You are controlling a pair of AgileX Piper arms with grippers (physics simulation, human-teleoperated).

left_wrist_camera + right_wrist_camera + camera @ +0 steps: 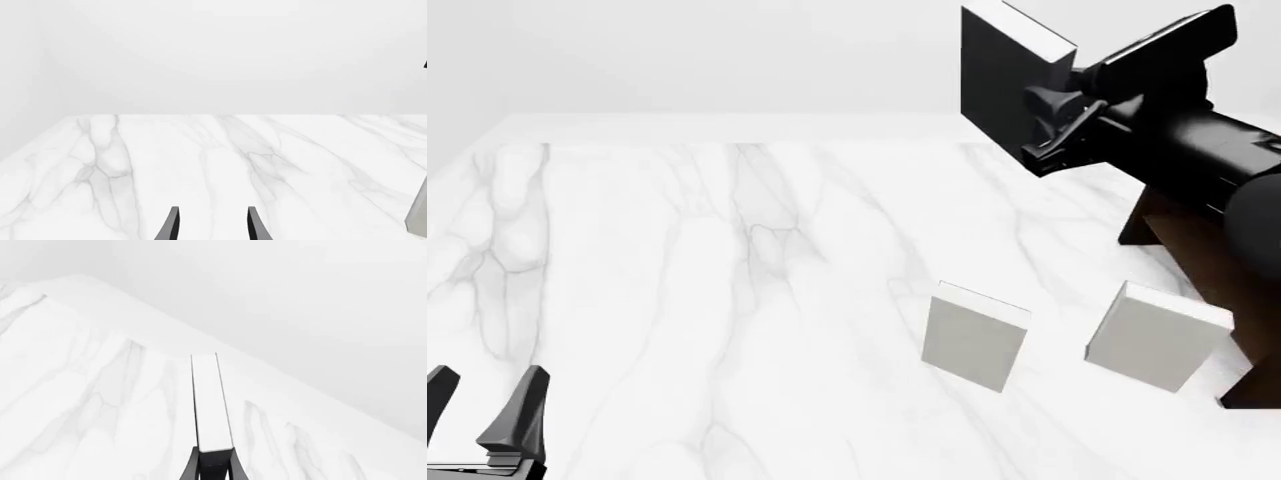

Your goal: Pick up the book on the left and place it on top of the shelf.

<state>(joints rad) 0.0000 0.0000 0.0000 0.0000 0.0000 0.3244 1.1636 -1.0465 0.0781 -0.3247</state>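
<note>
The right gripper (1052,118) fingers are clamped on the black book (1004,75), held high above the worktop (721,280); the left gripper (481,405) fingers rest apart.

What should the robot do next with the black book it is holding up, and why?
Probably carry the black book a bit further right, over the shelf. The right hand is shut on the book and holds it high above the table, so lifting looks done. The shelf sits lower, at the right edge behind the arm, and its top is mostly hidden, so go slowly.
</note>
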